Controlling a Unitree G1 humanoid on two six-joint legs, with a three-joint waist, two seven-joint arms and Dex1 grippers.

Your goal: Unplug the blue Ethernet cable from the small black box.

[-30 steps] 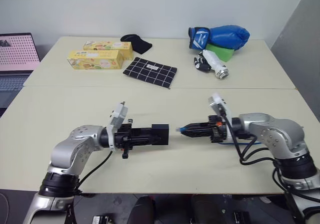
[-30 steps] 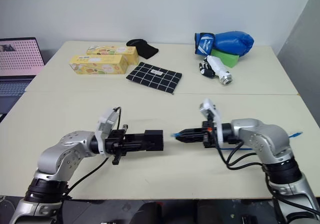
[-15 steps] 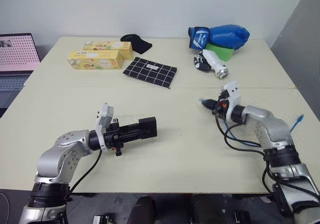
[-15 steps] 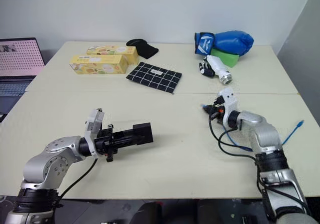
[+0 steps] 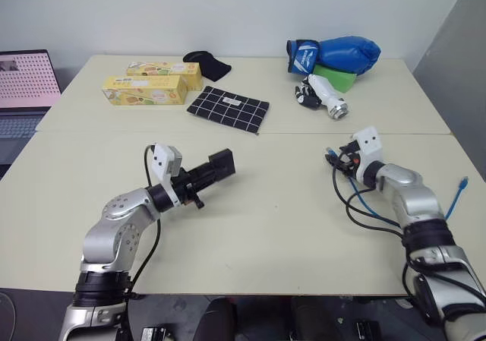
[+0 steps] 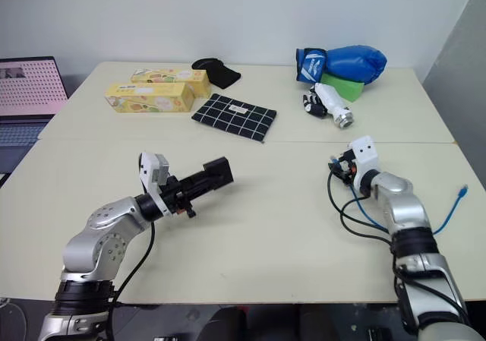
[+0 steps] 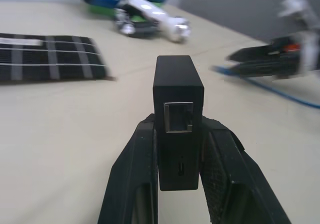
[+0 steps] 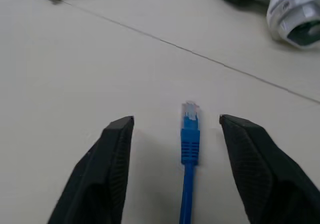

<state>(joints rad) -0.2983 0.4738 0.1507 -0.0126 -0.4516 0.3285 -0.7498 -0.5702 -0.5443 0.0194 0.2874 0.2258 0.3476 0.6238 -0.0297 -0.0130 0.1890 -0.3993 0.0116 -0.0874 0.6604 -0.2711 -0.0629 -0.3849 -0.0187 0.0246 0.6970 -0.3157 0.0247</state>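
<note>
My left gripper (image 5: 206,172) is shut on the small black box (image 5: 221,163), holding it above the table's left middle. In the left wrist view the box (image 7: 178,84) stands between the two fingers (image 7: 139,174) with its port empty. My right gripper (image 5: 335,157) is at the right of the table, apart from the box, and is open. The blue Ethernet cable (image 8: 189,149) runs up between its spread fingers (image 8: 112,159), and its clear plug (image 8: 189,110) is free of both pads. The cable (image 6: 357,209) loops beside my right arm and its other plug (image 6: 461,194) lies near the right edge.
At the back of the table lie two yellow cartons (image 5: 144,90), a black white-grid cloth (image 5: 228,109), a black rounded pad (image 5: 206,64), a blue boxing glove (image 5: 334,54) and a white-and-black bottle (image 5: 324,96). A laptop (image 5: 23,90) stands at the far left.
My hands have drawn apart, the box going left and the plug right. The right gripper was shut on the plug and now stands open. The left gripper has swung the box toward the far side.
</note>
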